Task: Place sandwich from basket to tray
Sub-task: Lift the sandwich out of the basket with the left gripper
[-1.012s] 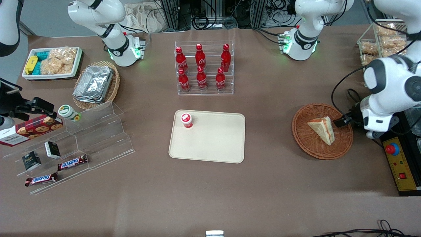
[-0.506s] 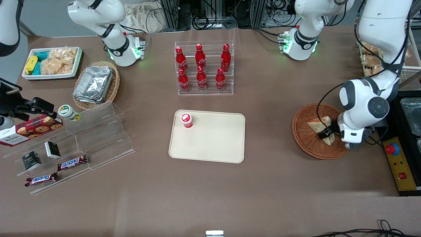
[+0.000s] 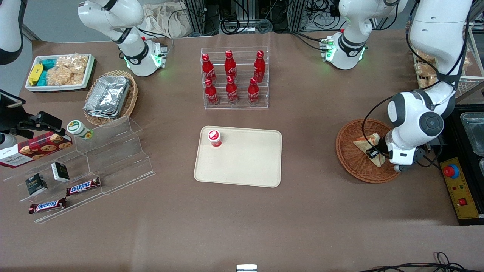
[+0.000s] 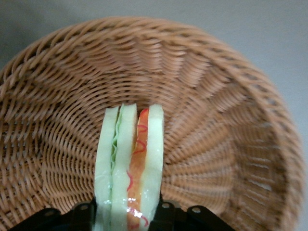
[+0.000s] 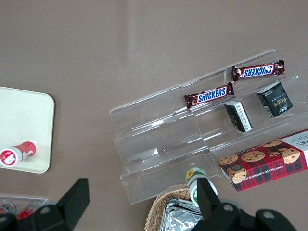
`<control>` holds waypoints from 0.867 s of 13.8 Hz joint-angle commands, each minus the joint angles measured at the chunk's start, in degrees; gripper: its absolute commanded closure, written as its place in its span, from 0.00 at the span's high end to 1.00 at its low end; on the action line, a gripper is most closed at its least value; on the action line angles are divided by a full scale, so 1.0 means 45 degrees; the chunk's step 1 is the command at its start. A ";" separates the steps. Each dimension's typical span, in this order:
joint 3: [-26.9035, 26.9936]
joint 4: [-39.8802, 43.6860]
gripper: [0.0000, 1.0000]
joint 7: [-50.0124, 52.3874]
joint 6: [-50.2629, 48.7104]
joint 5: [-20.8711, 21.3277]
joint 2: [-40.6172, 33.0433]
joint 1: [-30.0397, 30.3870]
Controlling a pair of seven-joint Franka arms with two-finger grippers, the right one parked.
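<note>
The sandwich [image 3: 363,144] [image 4: 130,159], white bread with green and red-orange filling, lies in the round reddish-brown wicker basket [image 3: 351,162] [image 4: 216,120] toward the working arm's end of the table. My gripper [image 3: 373,153] [image 4: 127,217] is down in the basket, its black fingers pressed against both bread faces, shut on the sandwich. The arm's wrist hides part of the sandwich and the basket rim in the front view. The cream tray [image 3: 245,166] lies flat at mid-table, well apart from the basket toward the parked arm's end.
A small red-capped bottle [image 3: 214,138] lies on a tray corner. A clear rack of red cola bottles [image 3: 234,79] stands farther from the front camera than the tray. A yellow control box [image 3: 459,189] sits beside the basket. Acrylic steps with snacks [image 3: 83,170] occupy the parked arm's end.
The gripper came down from over the basket's edge onto the sandwich. The sandwich has shifted slightly in the basket.
</note>
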State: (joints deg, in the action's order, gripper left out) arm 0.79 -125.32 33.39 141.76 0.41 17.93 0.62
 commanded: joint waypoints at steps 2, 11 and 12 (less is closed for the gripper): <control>0.0020 0.1084 0.22 -0.0192 -0.3051 0.0222 -0.2378 -0.0818; -0.1555 0.8333 0.21 0.1011 -1.2944 0.0085 -0.3652 -0.2852; -0.2335 0.8433 0.21 0.1772 -1.2947 0.0085 -0.3652 -0.2852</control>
State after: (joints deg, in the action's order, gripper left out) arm -5.10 -91.42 36.19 85.98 0.50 -0.77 -11.42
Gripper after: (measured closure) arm 0.789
